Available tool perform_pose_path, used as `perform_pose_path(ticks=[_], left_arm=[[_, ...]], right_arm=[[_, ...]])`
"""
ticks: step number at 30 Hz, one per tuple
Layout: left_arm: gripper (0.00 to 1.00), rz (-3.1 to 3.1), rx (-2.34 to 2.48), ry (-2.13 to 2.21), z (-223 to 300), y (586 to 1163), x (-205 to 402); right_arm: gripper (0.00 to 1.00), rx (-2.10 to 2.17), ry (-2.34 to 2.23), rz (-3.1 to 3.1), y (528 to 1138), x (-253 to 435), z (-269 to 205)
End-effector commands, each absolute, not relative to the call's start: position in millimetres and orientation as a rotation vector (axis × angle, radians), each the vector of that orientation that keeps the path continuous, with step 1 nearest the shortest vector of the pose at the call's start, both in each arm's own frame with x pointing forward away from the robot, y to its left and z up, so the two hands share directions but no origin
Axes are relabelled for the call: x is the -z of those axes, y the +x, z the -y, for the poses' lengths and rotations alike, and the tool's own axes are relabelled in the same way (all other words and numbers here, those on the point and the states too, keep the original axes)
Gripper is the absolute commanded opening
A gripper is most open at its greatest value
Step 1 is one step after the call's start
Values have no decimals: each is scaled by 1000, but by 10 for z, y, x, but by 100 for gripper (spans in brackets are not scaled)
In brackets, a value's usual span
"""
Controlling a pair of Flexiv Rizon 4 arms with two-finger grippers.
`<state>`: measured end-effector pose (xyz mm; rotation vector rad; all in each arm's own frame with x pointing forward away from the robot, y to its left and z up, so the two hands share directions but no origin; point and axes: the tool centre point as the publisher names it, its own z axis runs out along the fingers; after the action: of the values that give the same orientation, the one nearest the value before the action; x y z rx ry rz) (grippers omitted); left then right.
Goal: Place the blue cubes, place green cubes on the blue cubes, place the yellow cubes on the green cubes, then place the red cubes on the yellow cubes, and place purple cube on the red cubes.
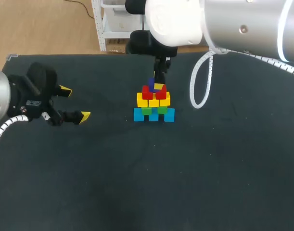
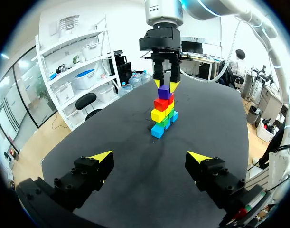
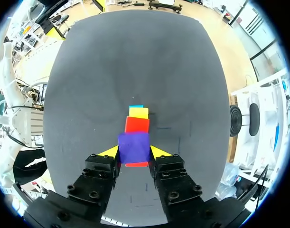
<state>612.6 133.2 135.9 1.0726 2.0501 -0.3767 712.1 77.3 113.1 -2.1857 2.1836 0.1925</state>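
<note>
Head view: you see stack (image 1: 154,105) mid-table (image 1: 223,168): blue cubes (image 1: 138,114) at base, then green cubes (image 1: 147,110), yellow cubes (image 1: 142,100), red cubes (image 1: 147,91), purple cube (image 1: 151,84) on top. Your right arm (image 1: 243,24) reaches over it.
Left wrist view: your left jaws spread wide, empty, stack well ahead.
Right wrist view: your right jaws clamp purple cube from both sides; cube rests on red cubes.

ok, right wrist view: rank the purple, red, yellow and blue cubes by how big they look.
1. purple cube
2. red cube
3. yellow cube
4. blue cube, only a sliver shows
The purple cube is nearest the camera, so real sizes are unsure.
</note>
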Motion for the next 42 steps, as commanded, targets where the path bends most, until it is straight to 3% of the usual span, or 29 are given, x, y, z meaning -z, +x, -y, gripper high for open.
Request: perform_pose_path(ticks=[1, 11, 21, 33, 36, 38, 42], left_arm=[[100, -2063, 363, 1071, -1299, 6132, -1369], [100, -2063, 363, 1071, -1299, 6132, -1369], [100, -2063, 363, 1071, -1299, 6132, -1369], [100, -2063, 363, 1071, -1299, 6132, -1369], [100, -2063, 363, 1071, -1299, 6132, -1369], [100, -2063, 363, 1071, -1299, 6132, -1369], [100, -2063, 363, 1071, -1299, 6132, -1369]], right_arm=[[8, -197, -2189, -2187, 7145, -1127, -781], [35, -198, -2190, -2189, 7151, -1121, -779], [45, -203, -2197, -2185, 7157, -1117, -779], [51, -204, -2193, -2187, 7166, -1121, -767], [59, -201, -2189, -2186, 7167, -1145, -758], [75, -199, -2188, -2181, 7163, -1174, -749], [94, -189, -2168, -2179, 7158, -1244, -707]])
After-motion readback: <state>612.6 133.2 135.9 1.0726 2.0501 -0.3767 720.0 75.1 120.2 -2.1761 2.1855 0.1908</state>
